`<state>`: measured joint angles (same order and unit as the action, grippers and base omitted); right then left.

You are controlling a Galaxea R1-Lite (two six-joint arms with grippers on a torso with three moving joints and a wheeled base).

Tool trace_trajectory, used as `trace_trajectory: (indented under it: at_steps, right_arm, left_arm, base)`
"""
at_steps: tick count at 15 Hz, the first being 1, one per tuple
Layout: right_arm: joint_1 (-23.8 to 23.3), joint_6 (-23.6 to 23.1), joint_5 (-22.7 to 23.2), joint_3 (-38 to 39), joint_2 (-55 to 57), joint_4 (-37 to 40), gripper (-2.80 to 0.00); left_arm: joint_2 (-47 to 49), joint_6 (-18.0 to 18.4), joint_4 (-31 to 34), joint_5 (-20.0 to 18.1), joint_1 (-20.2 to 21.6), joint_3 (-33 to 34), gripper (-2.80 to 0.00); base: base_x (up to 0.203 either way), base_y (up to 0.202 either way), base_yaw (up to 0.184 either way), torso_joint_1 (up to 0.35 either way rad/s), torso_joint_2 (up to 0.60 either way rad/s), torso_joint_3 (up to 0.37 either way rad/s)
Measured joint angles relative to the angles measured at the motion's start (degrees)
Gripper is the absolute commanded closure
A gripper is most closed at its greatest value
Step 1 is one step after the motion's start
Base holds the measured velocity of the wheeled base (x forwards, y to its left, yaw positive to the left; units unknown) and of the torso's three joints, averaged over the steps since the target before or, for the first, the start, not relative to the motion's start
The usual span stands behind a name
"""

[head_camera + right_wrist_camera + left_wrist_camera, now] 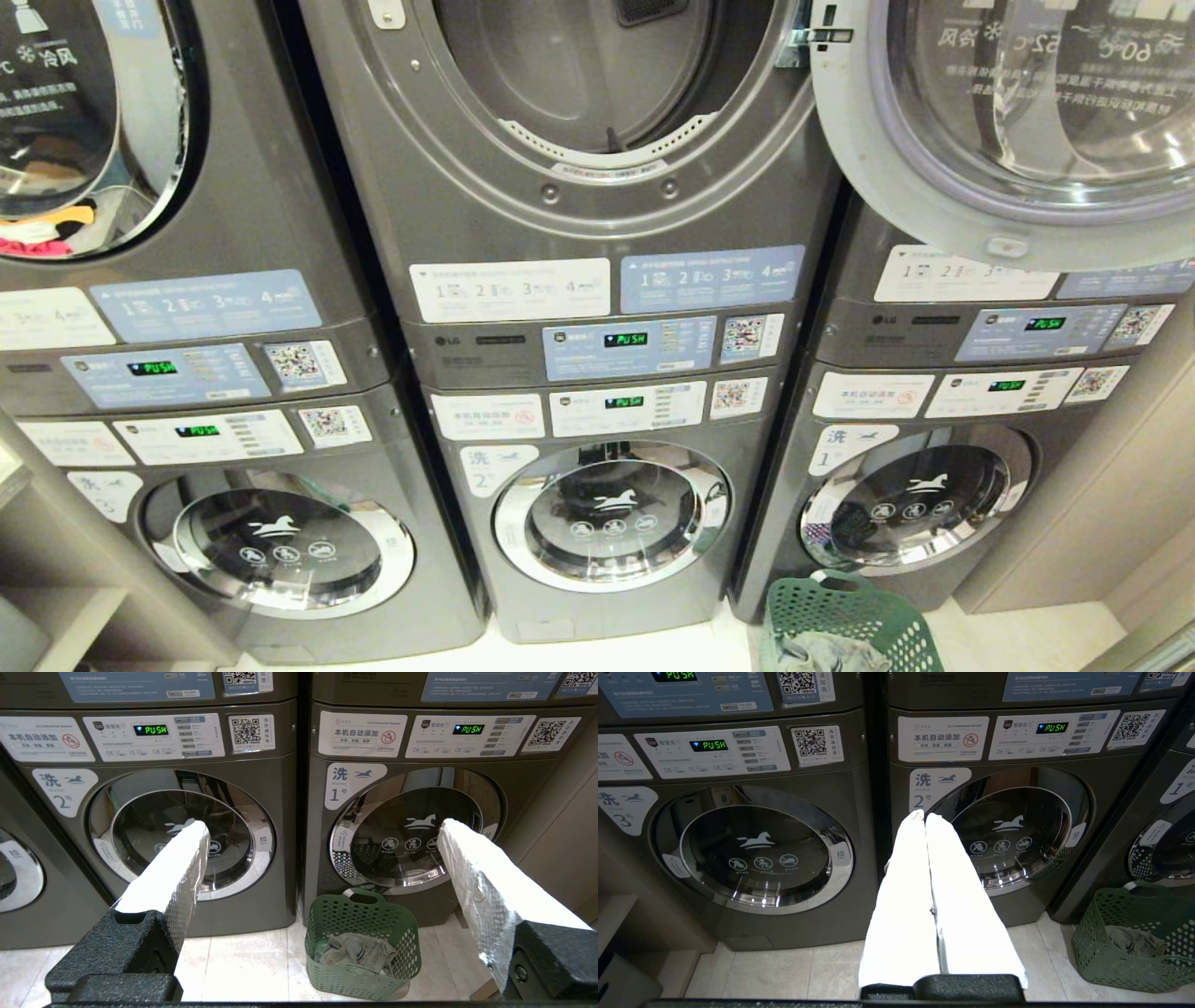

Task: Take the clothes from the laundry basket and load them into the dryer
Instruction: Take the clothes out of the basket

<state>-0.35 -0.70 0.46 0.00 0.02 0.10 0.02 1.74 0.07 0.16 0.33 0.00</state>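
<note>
The green laundry basket (840, 607) stands on the floor before the right-hand lower washer, with grey clothes (355, 952) crumpled in its bottom. The dryer (607, 75) is the upper middle machine; its drum is exposed and its round door (1018, 121) is swung out to the right. My right gripper (323, 827) hangs open above and short of the basket (359, 914), nothing between its white fingers. My left gripper (924, 816) is shut and empty, pointing at washer number 2, with the basket (1097, 952) off to its right. Neither arm shows in the head view.
Three stacked machines stand side by side, the lower washer doors (611, 513) closed. The open dryer door overhangs the right stack. A pale shelf unit (56, 597) is at the left, a beige wall panel (1102, 504) at the right. Tiled floor (233, 961) lies beside the basket.
</note>
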Motion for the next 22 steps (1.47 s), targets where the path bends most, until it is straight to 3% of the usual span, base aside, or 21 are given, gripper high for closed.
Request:
trace_trajectory:
  at_steps: [22]
  right_arm:
    - [0.0,0.0,0.0,0.0,0.0,0.0,-2.8]
  left_arm:
    - [0.0,-0.2,0.0,0.0,0.0,0.0,0.0]
  base:
    - [0.0,0.0,0.0,0.0,0.0,0.0]
